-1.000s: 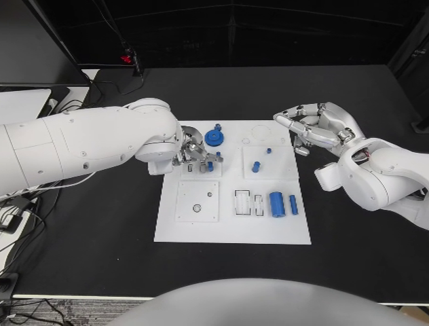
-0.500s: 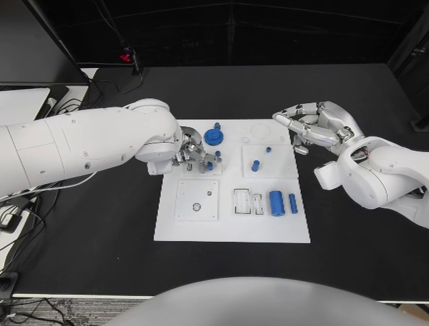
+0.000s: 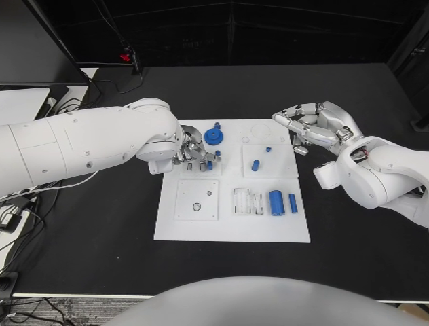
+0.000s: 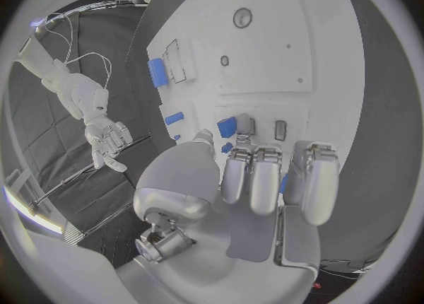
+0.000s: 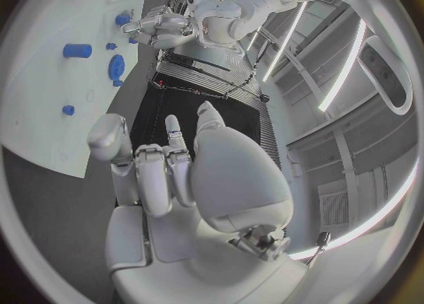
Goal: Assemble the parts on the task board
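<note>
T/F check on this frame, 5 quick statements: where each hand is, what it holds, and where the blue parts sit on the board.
1. The left hand is over the task board. True.
2. The right hand holds a blue part. False: it holds nothing, fingers apart, at the board's far right corner.
3. A blue gear-like part sits near the board's far edge. True.
4. Two blue cylinders lie side by side on the near right part of the board. True: a thick one and a thinner one.
5. The thick cylinder lies off the board on the black table. False: it lies on the white board.
</note>
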